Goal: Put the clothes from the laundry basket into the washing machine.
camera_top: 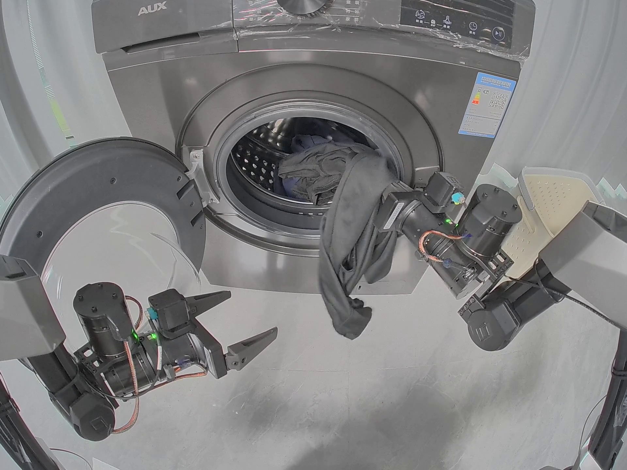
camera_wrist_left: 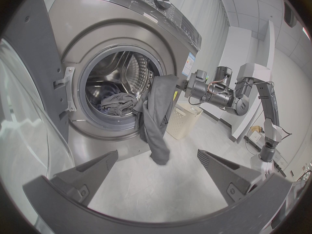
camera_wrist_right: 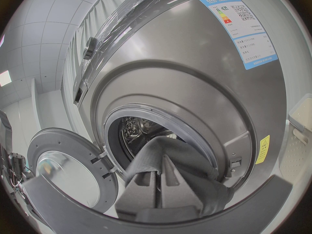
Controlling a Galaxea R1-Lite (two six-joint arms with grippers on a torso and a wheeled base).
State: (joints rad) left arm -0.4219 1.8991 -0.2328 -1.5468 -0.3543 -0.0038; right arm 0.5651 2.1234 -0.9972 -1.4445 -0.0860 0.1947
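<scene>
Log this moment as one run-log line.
right gripper: shut on dark garment at drum mouth | dark garment: draped over rim, tail hanging outside | left gripper: open, near open door | drum: other clothes inside

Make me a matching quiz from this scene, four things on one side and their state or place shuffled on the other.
1 door
2 left tool
3 right tool
4 basket

A shut on the grey garment
B beside the washer
C open, empty
D swung open

Pairs: 1-D, 2-C, 3-A, 4-B
</scene>
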